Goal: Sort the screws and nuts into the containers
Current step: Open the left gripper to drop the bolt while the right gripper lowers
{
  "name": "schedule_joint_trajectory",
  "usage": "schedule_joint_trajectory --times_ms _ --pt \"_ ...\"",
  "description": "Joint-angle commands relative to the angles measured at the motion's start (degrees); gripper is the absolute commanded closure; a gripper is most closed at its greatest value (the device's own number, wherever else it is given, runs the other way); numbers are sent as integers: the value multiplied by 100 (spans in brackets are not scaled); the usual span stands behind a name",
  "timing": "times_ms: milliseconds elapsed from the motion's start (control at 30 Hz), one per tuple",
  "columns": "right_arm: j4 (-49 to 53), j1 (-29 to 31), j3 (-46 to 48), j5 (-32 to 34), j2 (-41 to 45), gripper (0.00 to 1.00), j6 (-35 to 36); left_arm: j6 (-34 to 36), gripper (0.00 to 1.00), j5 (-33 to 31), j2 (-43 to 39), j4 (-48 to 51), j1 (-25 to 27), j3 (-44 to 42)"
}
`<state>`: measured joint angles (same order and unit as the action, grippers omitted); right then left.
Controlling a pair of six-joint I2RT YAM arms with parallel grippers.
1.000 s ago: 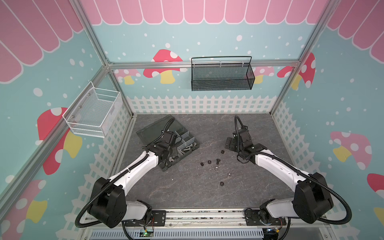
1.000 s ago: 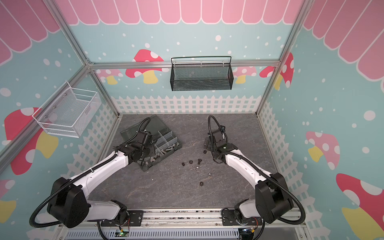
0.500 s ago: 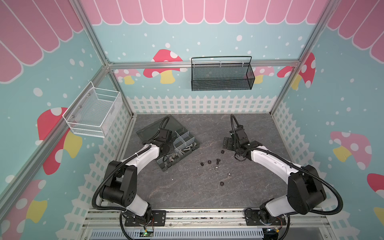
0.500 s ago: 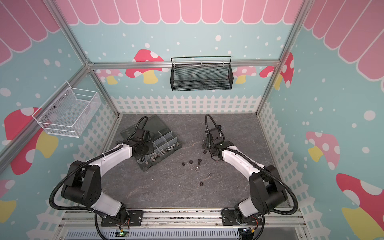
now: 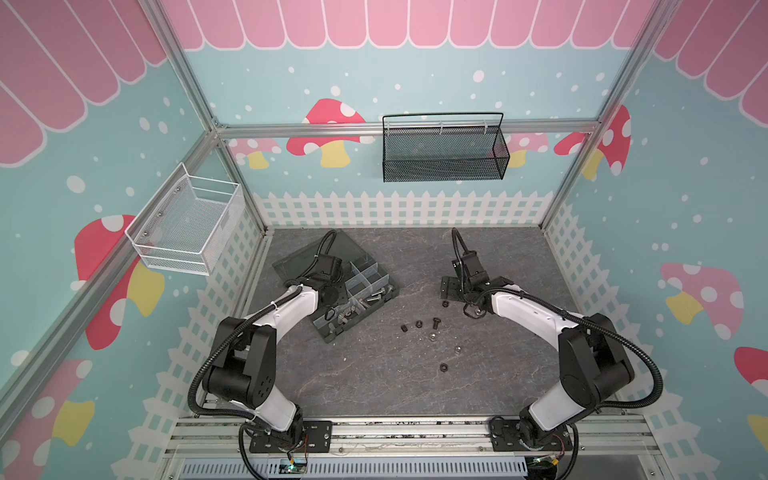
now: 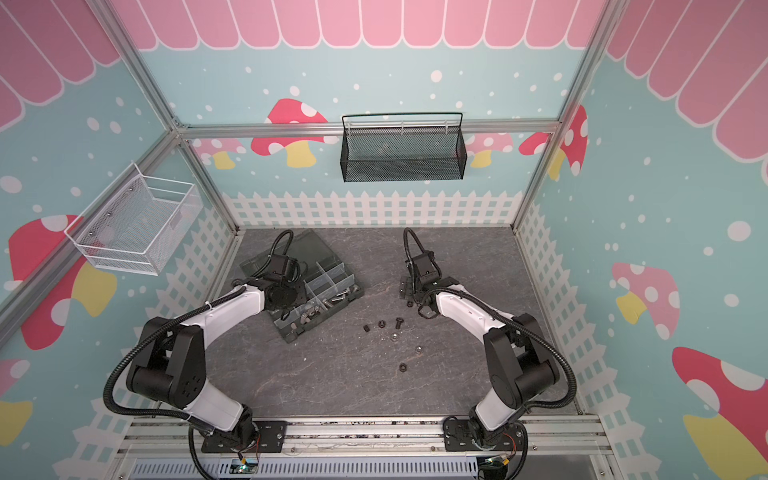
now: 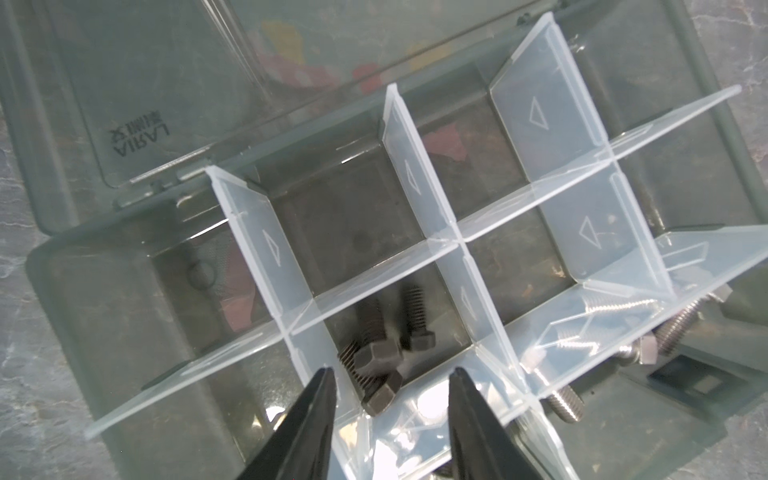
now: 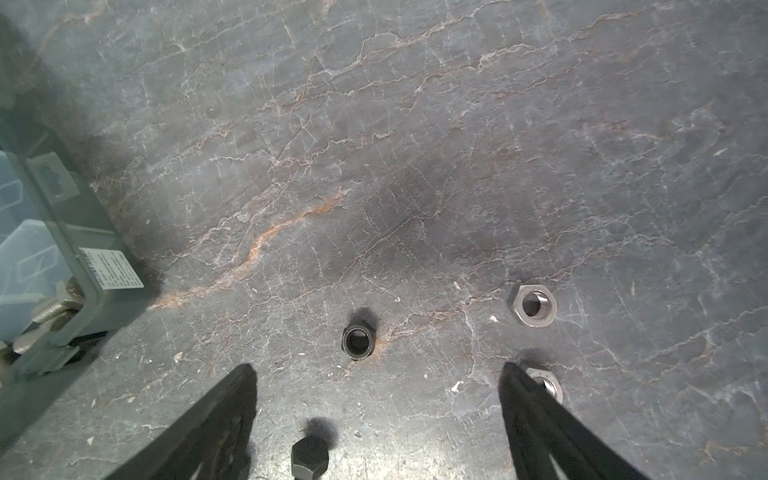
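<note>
The dark grey organizer box [image 5: 376,301] lies open left of centre, its containers split by clear dividers [image 7: 419,174]. My left gripper [image 7: 392,370] hangs open over one compartment that holds three black screws [image 7: 376,353]. Nothing is between its fingers. Silver screws [image 7: 675,326] lie in the neighbouring compartment. My right gripper [image 8: 378,368] is open low over the table, with a black nut [image 8: 358,340] just beyond its tips and a black screw [image 8: 309,459] between the fingers, untouched. Two silver nuts [image 8: 534,305] lie by one finger. In both top views several loose nuts and a screw [image 5: 436,322] [image 6: 400,322] sit mid-table.
The box's open lid [image 5: 307,255] lies flat behind it. A white wire basket [image 5: 189,226] hangs on the left wall and a black mesh basket [image 5: 444,151] on the back wall. A white picket fence [image 5: 399,208] borders the grey stone table [image 5: 374,382].
The left arm has drawn back over the organizer box and its gripper has opened. The right gripper has shifted left and lower toward the loose nuts.
</note>
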<state>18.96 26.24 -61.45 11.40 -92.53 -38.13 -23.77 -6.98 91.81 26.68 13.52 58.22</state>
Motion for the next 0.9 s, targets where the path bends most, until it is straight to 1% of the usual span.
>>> schedule_joint_trajectory --times_ms 0,133,267,467,533,633,667,733,867 --pt "156 3 -147 -137 -163 15 151 2 51 22 -161 -36 -42 90" --pt "161 21 -196 -348 -339 22 251 -99 48 83 -585 -26 -42 -91" --pt "267 30 -328 -590 -645 30 321 -239 43 181 -1199 37 -42 -366" --pt "411 76 -420 -755 -968 38 335 -572 26 268 -2410 95 -42 -992" --pt "500 140 -420 -788 -969 38 317 -690 18 282 -2801 152 -42 -1201" --pt "630 279 -373 -823 -899 38 267 -849 3 245 -3392 290 -42 -1503" --pt "648 339 -340 -869 -850 38 228 -902 0 217 -3592 342 -40 -1590" --pt "676 456 -261 -979 -781 38 168 -990 0 168 -3910 422 -41 -1741" --pt "822 714 -151 -949 -748 37 -1 -1217 0 155 -4458 475 -36 -2033"
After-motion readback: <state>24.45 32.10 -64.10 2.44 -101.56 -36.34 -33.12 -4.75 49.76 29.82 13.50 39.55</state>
